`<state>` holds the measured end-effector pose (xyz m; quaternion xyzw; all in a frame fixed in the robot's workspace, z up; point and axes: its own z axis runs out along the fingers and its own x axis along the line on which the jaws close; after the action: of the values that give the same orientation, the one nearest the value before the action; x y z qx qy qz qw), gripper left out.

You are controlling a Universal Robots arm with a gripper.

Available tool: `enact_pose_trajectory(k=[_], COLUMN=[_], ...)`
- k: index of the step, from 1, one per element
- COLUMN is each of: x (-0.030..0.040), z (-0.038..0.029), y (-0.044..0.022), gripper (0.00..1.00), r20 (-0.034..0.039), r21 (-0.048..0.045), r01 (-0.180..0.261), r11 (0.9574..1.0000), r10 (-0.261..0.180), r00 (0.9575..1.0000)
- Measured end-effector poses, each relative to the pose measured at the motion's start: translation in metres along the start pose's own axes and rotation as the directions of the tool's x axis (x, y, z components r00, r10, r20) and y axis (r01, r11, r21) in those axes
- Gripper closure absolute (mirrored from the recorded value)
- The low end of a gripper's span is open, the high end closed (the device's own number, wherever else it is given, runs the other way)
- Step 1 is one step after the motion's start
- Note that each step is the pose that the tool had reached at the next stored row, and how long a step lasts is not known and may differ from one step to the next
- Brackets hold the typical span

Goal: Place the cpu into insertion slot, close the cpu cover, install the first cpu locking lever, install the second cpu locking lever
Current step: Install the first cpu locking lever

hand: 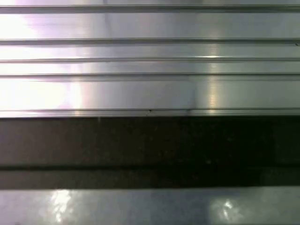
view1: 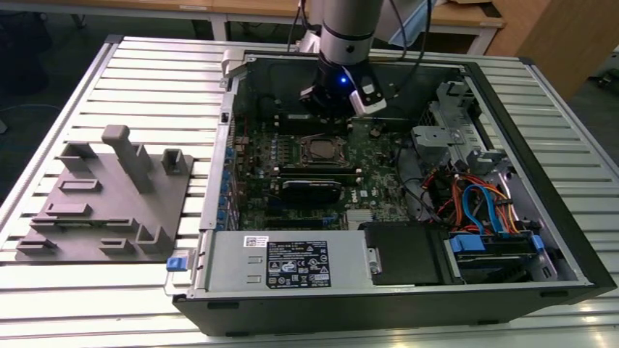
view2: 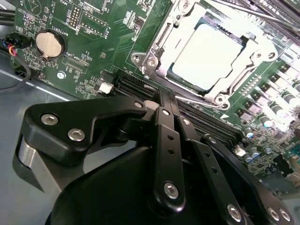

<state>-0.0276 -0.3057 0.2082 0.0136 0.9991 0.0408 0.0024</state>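
Observation:
The cpu (view2: 208,47), a pale silver square, lies in the insertion slot (view2: 154,56) on the green board. The silvery cpu cover (view2: 255,56) frames it, and the chip shows through its window. Thin metal lever rods (view2: 253,14) run along one side of the socket. My gripper (view2: 165,97) is shut with nothing between its black fingers, its tips a short way from the socket's edge, over the long black slots. In the exterior view the gripper (view1: 334,109) hangs inside the open case just behind the socket with the cpu (view1: 320,150).
The open computer case (view1: 541,217) lies on a ribbed metal table (view1: 145,65), (hand: 150,84). A grey fixture block (view1: 106,196) stands at the exterior view's left. Coloured cables (view1: 474,203) and drive bays fill the case's right side. A coin battery (view2: 49,44) sits on the board.

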Motion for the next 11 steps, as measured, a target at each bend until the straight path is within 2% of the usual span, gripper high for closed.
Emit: enact_pose_trajectory(k=[11], x=[-0.0008], z=[0.0078], y=[-0.0006], gripper=[0.90], r20=[-0.0001], r21=[0.0008], r01=[0.000], r11=[1.0000], r10=[0.000], r00=[1.0000])
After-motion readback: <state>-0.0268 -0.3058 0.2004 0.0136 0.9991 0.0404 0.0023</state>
